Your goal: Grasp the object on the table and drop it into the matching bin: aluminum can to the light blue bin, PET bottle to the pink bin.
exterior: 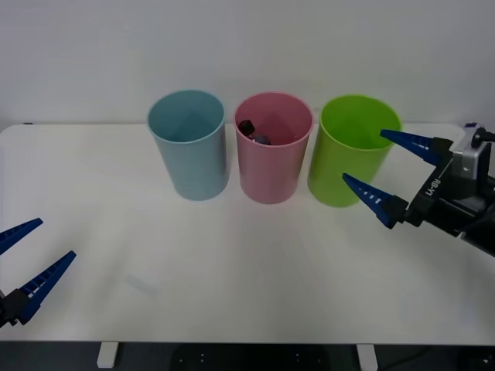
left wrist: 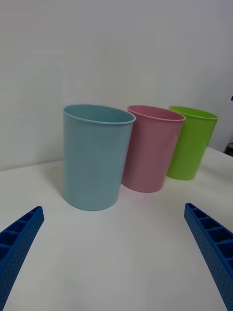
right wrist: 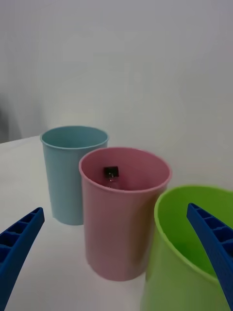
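Observation:
The PET bottle (exterior: 252, 132) lies inside the pink bin (exterior: 272, 170), its black cap (right wrist: 111, 171) showing against the inner wall. The light blue bin (exterior: 188, 154) stands to the pink bin's left at the back of the white table (exterior: 232, 278). My right gripper (exterior: 383, 171) is open in front of the lime green bin, above the table, with nothing between its fingers. My left gripper (exterior: 27, 259) is open high above the table's front left corner, holding nothing. From the left wrist I see the light blue bin (left wrist: 94, 158) and the pink bin (left wrist: 150, 148) side by side.
A lime green bin (exterior: 352, 151) stands right of the pink bin, close to my right gripper's fingers. The three bins form a row along the table's far side, before a plain white wall.

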